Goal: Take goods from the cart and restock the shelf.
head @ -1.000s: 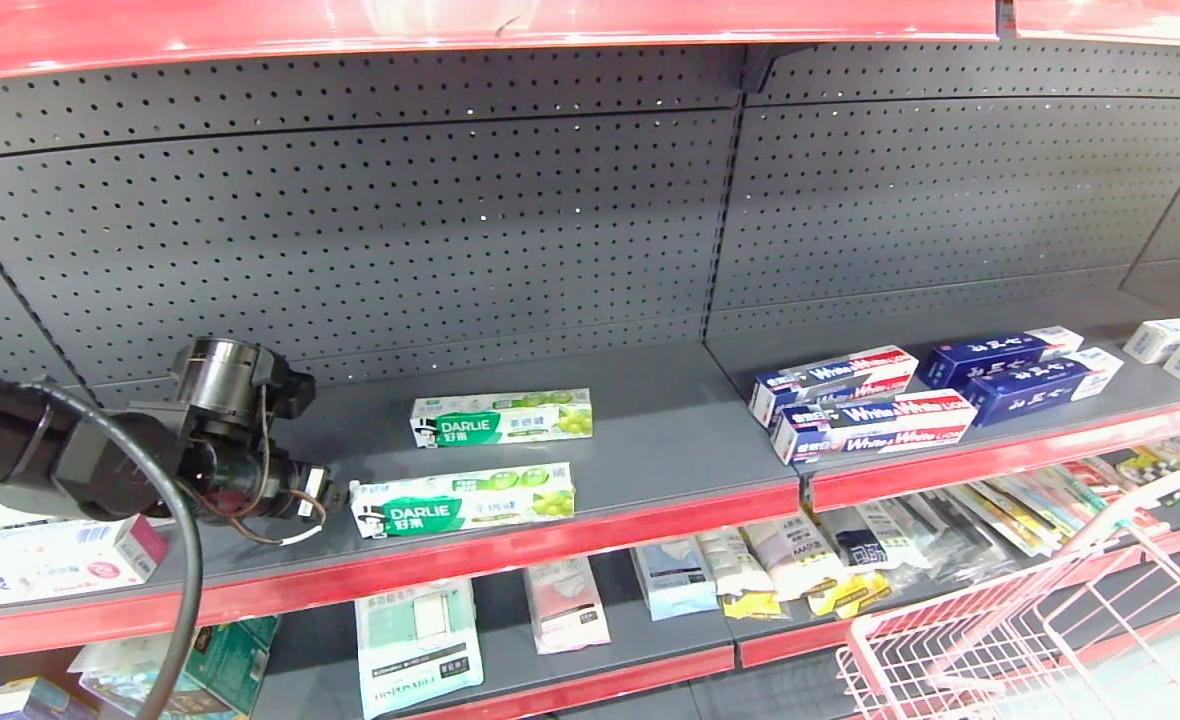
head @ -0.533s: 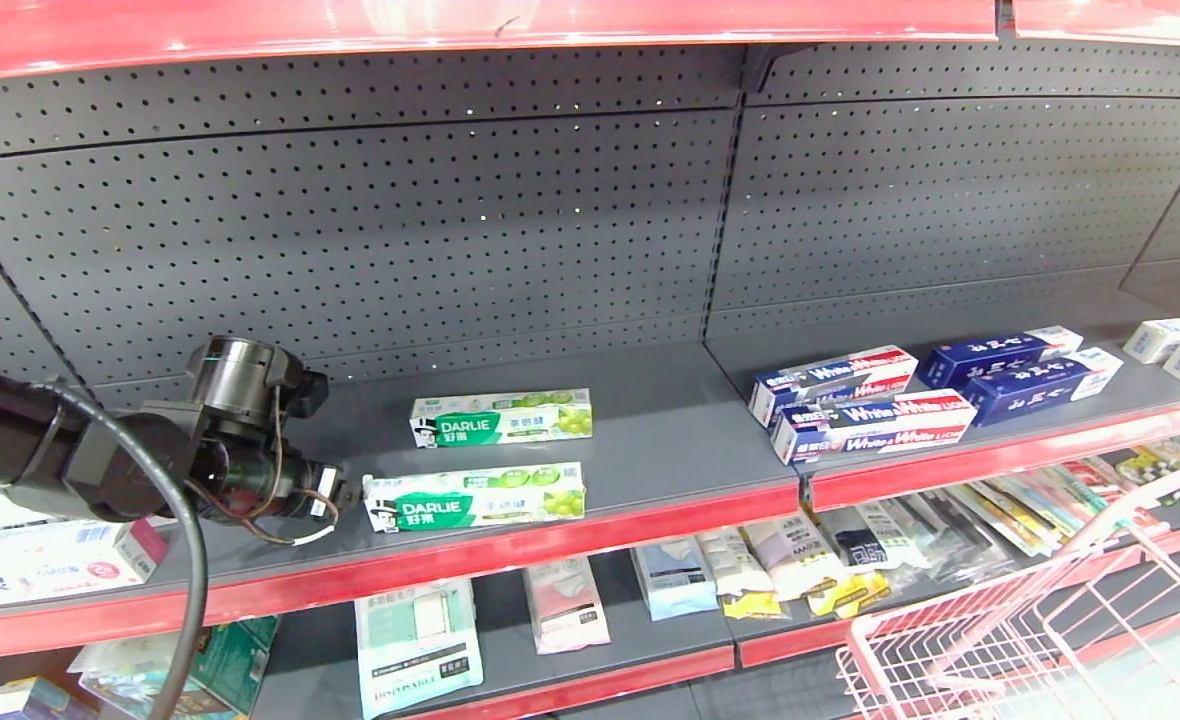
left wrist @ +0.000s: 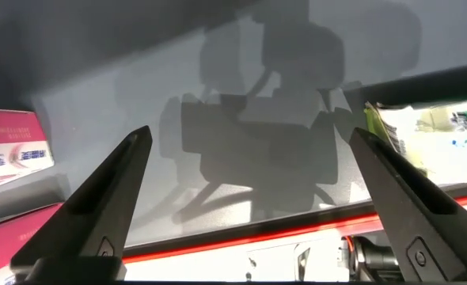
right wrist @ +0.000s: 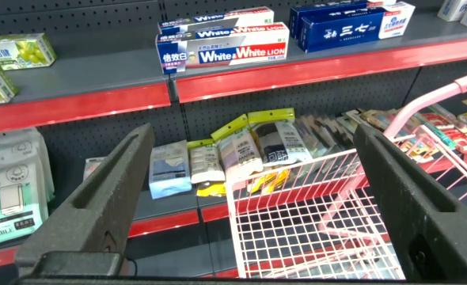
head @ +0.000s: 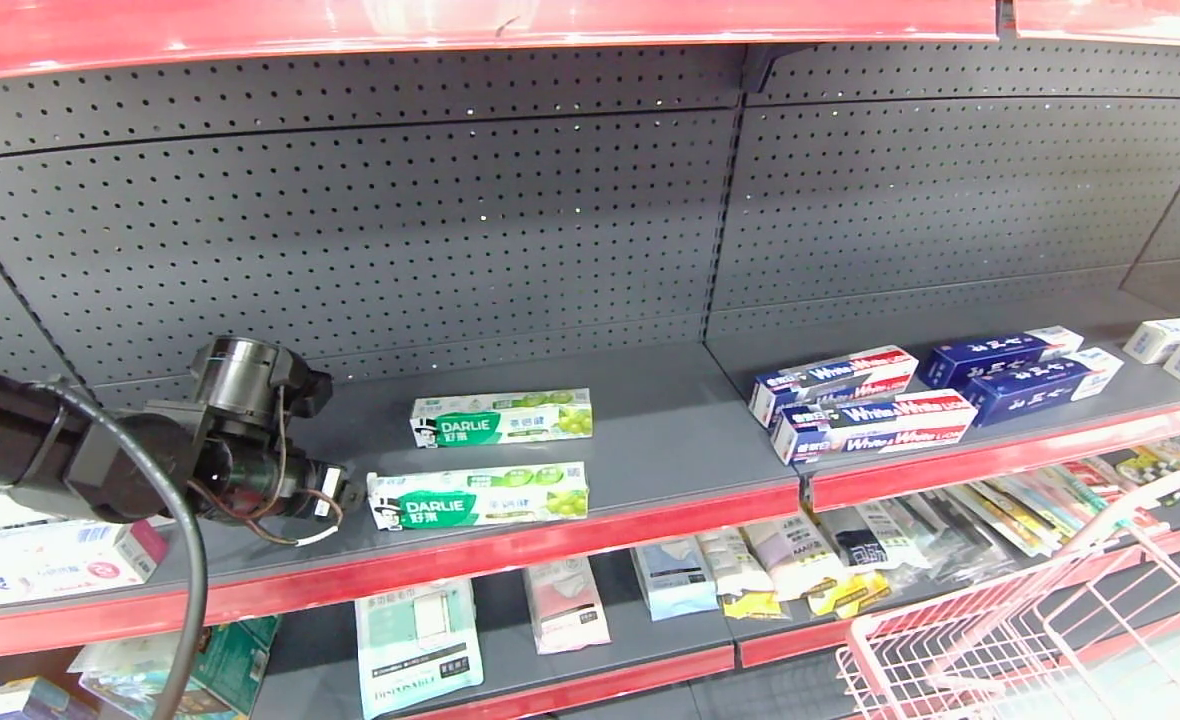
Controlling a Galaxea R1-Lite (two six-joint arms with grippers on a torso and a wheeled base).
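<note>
My left claw (left wrist: 251, 133) is spread wide with nothing between its fingers, low over the grey shelf (head: 650, 440); one finger (left wrist: 411, 214) sits just beside the near end of the front green box (head: 478, 496), and I cannot tell whether they touch; that box lies flat along the shelf's red front edge, and a second green box (head: 501, 417) lies flat behind it, apart, nearer the pegboard; on the claw's other side a pink-and-white box (head: 45, 560) lies at the shelf's left end; my right claw (right wrist: 253, 131) is likewise spread and holds nothing, hanging above the pink wire cart (right wrist: 305, 210); further right on the shelf, blue-and-white boxes (head: 875, 410) lie side by side near the front edge; the shelf below holds flat packets (head: 565, 605).
</note>
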